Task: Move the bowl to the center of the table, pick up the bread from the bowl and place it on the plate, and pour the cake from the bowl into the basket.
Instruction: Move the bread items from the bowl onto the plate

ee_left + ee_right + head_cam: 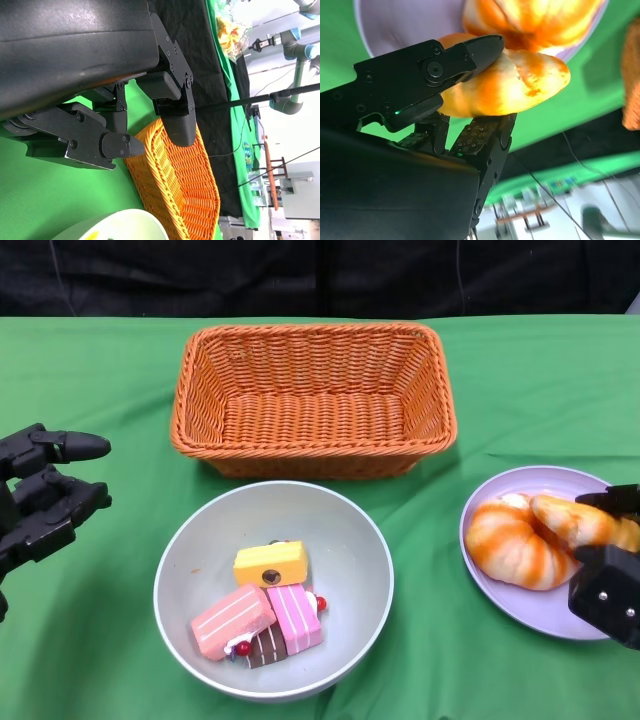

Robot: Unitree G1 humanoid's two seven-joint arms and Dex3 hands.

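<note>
The grey-green bowl sits near the middle of the green table, just in front of the orange wicker basket, a placement that suits tipping it forward later. Inside it lie only toy cake pieces: a yellow one, a pink one, a pink striped one and a small brown-and-white slice; no bread is left in the bowl. At the right, the lavender plate carries an orange-streaked bread roll, and a second bread piece lies against it over the plate. The right hand is letting go of this second piece: the right wrist view shows a finger lying over the bread's top and another beneath it, and the fingers are opening. Judging from this, the placing step is at its end, with letting go under way. The left hand hovers to the left of the bowl, holding nothing, its fingers apart and pointing toward the bowl, probably standing ready to take the rim for pouring the cakes into the basket.
</note>
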